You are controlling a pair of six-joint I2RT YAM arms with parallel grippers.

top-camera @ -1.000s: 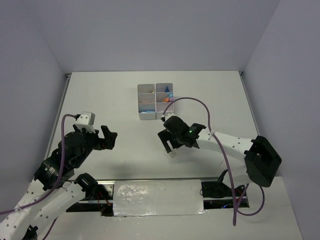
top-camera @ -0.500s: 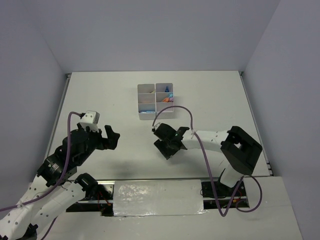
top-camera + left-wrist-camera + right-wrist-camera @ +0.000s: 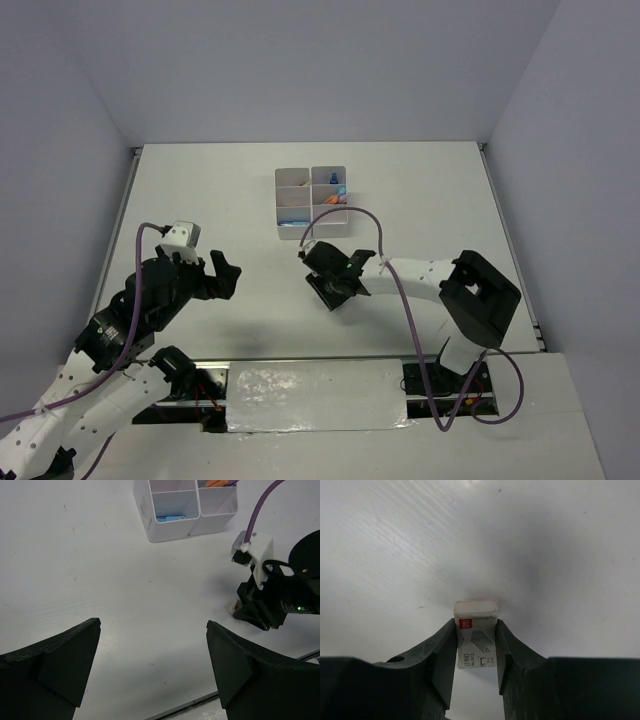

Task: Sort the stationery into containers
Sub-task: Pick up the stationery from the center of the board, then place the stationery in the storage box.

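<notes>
White desk (image 3: 200, 200) under grey walls carries the containers (image 3: 167, 530) toward the back, with stationery (image 3: 172, 518) inside. Right fingers (image 3: 448, 647) pinch a small staple box (image 3: 476, 635) lying on the desk nearer the arms. Left fingers (image 3: 65, 655) hang spread wide, empty.

- The container block (image 3: 311, 202) stands at the far middle of the tabletop (image 3: 430, 200), with small items in several compartments.
- A staple box (image 3: 476, 632) lies on the tabletop nearer than the block, between the right gripper (image 3: 336, 295) fingers (image 3: 445, 655), touching both.
- The left gripper (image 3: 222, 272) is well apart to its left.
</notes>
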